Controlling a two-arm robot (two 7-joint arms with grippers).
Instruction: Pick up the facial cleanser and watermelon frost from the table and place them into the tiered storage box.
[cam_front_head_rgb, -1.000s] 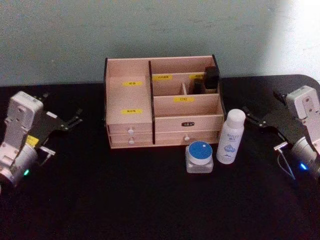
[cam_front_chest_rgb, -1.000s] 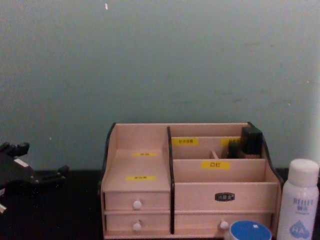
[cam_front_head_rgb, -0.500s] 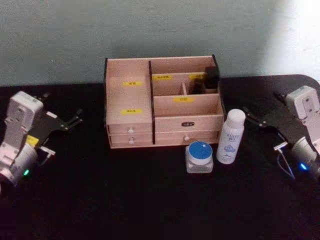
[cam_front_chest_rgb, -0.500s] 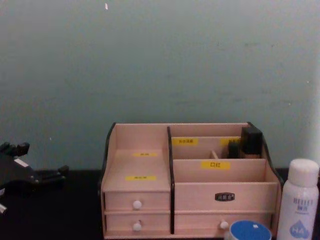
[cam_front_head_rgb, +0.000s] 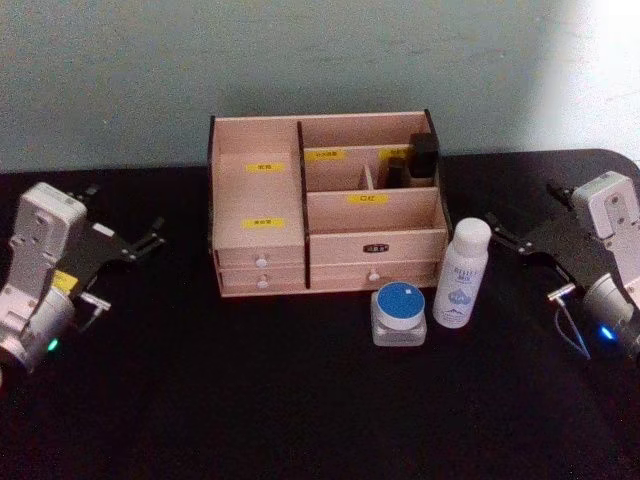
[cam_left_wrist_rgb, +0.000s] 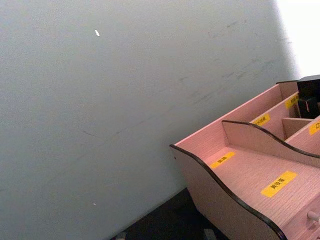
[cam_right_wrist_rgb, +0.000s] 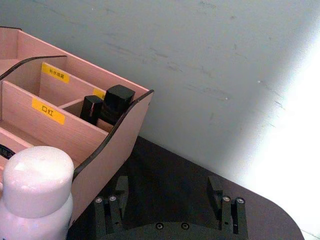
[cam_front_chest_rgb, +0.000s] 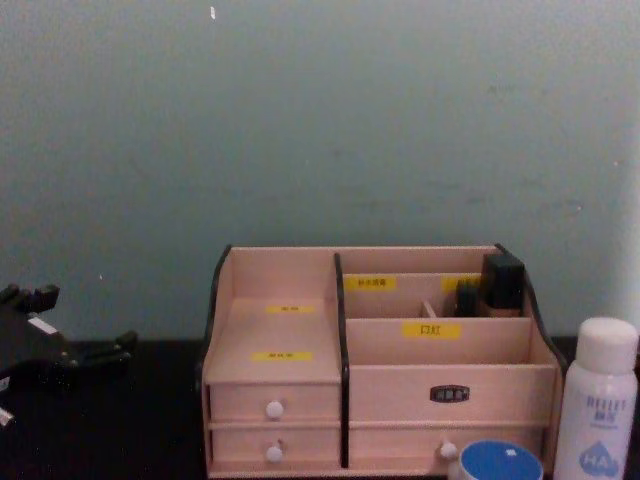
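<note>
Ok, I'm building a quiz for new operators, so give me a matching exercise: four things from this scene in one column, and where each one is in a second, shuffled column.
Things:
1. white bottle
2. blue-lidded jar
3. black containers
4. left gripper

Places:
A. in the tiered storage box's back right compartment
B. open, off to the box's left
C. upright on the table, by the box's front right corner
D. on the table in front of the box, left of the bottle

Pairs: 1-C, 2-D, 3-A, 4-B.
</note>
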